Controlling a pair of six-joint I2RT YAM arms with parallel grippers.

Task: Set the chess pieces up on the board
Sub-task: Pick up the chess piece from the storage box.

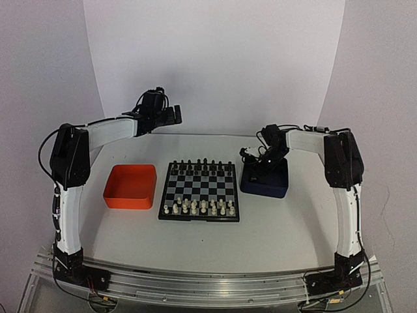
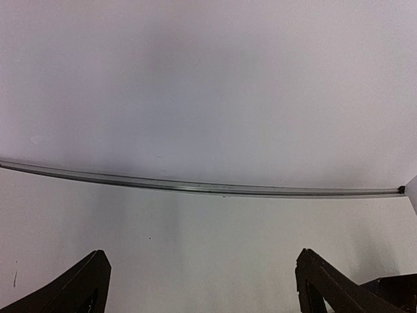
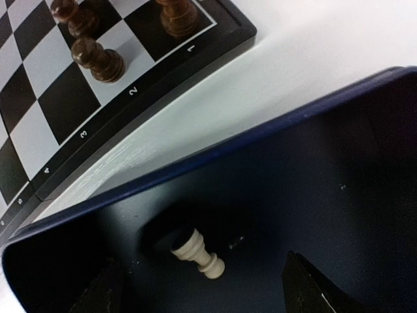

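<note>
One cream piece (image 3: 197, 253) in blue tray (image 3: 313, 169)

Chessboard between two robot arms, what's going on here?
Two robot arms are setting up a chess set. The board already carries dark pieces along its far side and cream pieces along its near side. The right gripper is down inside the dark blue tray, open, with a cream piece lying on its side just in front of it, not yet gripped. The left gripper hangs open and empty, raised above the table at its far left.
</note>
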